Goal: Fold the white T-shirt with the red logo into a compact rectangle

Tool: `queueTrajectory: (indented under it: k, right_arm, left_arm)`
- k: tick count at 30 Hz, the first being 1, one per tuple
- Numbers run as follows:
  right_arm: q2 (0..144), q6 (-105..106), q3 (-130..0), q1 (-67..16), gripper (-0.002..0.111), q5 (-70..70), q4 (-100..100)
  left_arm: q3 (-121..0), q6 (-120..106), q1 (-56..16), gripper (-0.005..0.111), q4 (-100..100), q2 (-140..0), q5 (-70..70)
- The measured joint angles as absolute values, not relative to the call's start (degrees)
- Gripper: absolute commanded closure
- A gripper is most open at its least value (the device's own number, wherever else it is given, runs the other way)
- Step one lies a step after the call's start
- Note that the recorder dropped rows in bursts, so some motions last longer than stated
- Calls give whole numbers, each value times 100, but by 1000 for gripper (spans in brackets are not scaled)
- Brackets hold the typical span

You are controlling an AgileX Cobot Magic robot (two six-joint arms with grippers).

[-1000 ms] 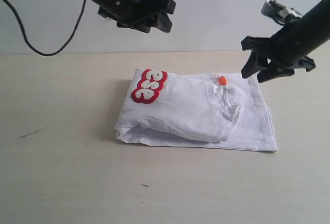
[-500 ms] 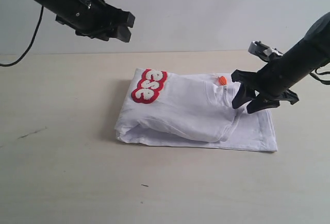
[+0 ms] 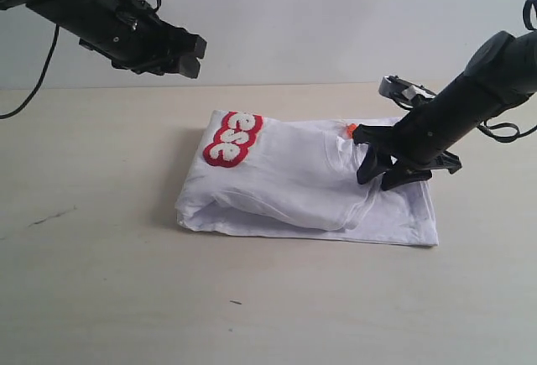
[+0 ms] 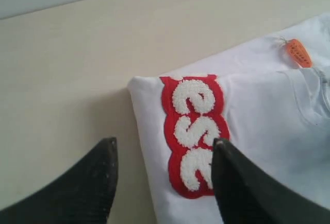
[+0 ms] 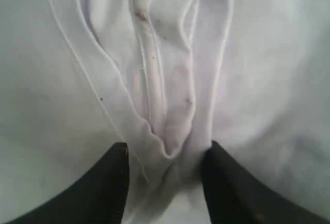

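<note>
Two pincers are mine, and both stand spread. Nearest the front edge, the bench (image 3: 101, 298) lies bare but for a small dark speck. Behind that, about the middle of the bench, rests the white T-shirt (image 3: 285, 185), folded into a thick bundle on top of a flat layer that sticks out along its front and right sides.

My right pincer (image 3: 375, 182) is down on the right part of the bundle. Its fingers sit astride a raised ridge of the collar (image 5: 165, 105), with cloth touching both of them; they are not pressed together.

Farther back, the red logo (image 3: 228, 140) lies on the bundle's far left corner, with only three fuzzy white letters showing. The orange tag (image 3: 351, 129) peeks out at the far edge of the shirt, just beside my right arm.

Farthest off, toward the far left, my left pincer (image 3: 195, 59) hangs in the air with nothing between its fingers; its wrist view looks down on the logo.
</note>
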State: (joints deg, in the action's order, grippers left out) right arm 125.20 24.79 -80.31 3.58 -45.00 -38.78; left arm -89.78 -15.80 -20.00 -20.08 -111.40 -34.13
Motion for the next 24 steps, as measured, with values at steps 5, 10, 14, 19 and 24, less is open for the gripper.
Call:
queueTrajectory:
  k: [5,10,14,19,24]
  right_arm:
    - [12443,2489,-8031,336,63,-4485,-3878]
    - [12430,2489,-8031,105,63,-4386,-3878]
    - [12430,2489,-8031,-17,65,-4313,-3867]
    - [12430,2169,-8031,-22,67,-4313,-3493]
    - [12430,1534,-8031,-22,67,-4313,-2860]
  left_arm:
    - [-8978,-1580,-2000,53,-2008,-11140,-3379]
    - [-8978,-1580,-2000,53,-2008,-11140,-3335]
    - [-8978,-1580,-2000,53,-2008,-11140,-3335]
    - [-8978,-1580,-2000,53,-2008,-11140,-3335]
    - [-8978,-1588,-2000,53,-2045,-11140,-3335]
